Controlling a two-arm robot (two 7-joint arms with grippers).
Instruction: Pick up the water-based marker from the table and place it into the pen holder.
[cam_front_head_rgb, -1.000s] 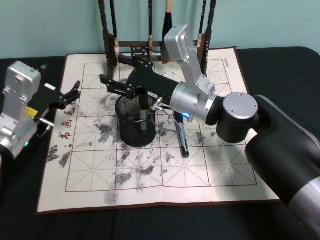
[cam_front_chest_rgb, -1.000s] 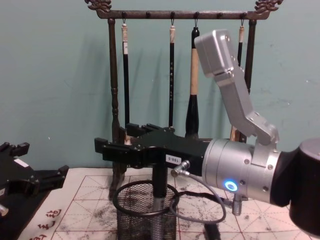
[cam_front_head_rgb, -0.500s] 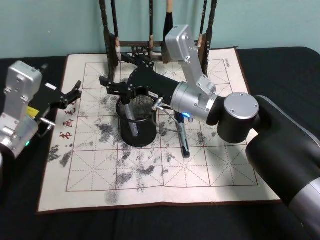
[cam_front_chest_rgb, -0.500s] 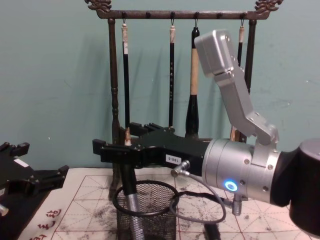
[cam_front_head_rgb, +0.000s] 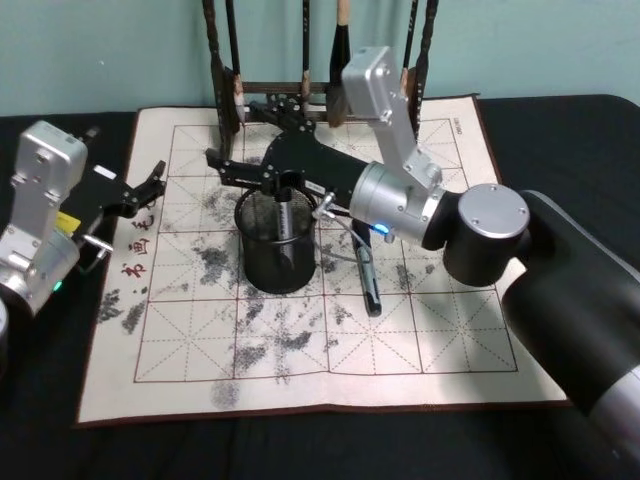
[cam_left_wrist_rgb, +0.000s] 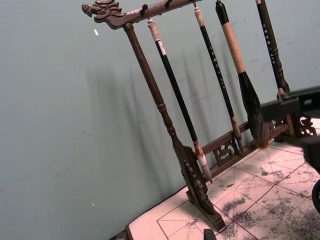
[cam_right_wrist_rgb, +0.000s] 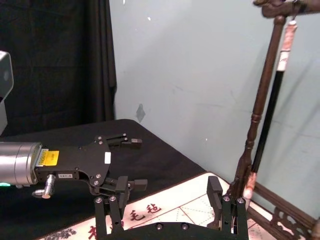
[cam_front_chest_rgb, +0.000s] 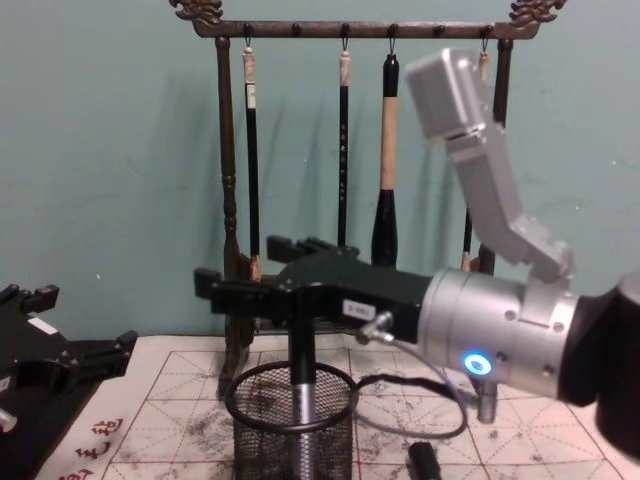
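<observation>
The water-based marker (cam_front_head_rgb: 284, 218) stands nearly upright inside the pen holder (cam_front_head_rgb: 270, 265), a black wire-mesh cup on the white gridded mat (cam_front_head_rgb: 400, 340) of the table. In the chest view the marker (cam_front_chest_rgb: 302, 400) rises out of the pen holder (cam_front_chest_rgb: 260, 440) to just under my right gripper (cam_front_chest_rgb: 240, 262). My right gripper (cam_front_head_rgb: 233, 133) hovers above the cup and is open; the right wrist view shows its fingers (cam_right_wrist_rgb: 107, 212) spread wide with nothing between them. My left gripper (cam_front_head_rgb: 155, 182) rests open at the mat's left edge.
A tall brown brush rack (cam_front_head_rgb: 300, 90) with several hanging brushes stands at the back of the mat, just behind my right gripper. A dark pen (cam_front_head_rgb: 368, 280) lies on the mat right of the cup. Grey ink smudges cover the mat.
The marker leaned left inside the cup half a second ago and now stands almost upright. My right gripper has drawn slightly back and up. The left arm has not moved.
</observation>
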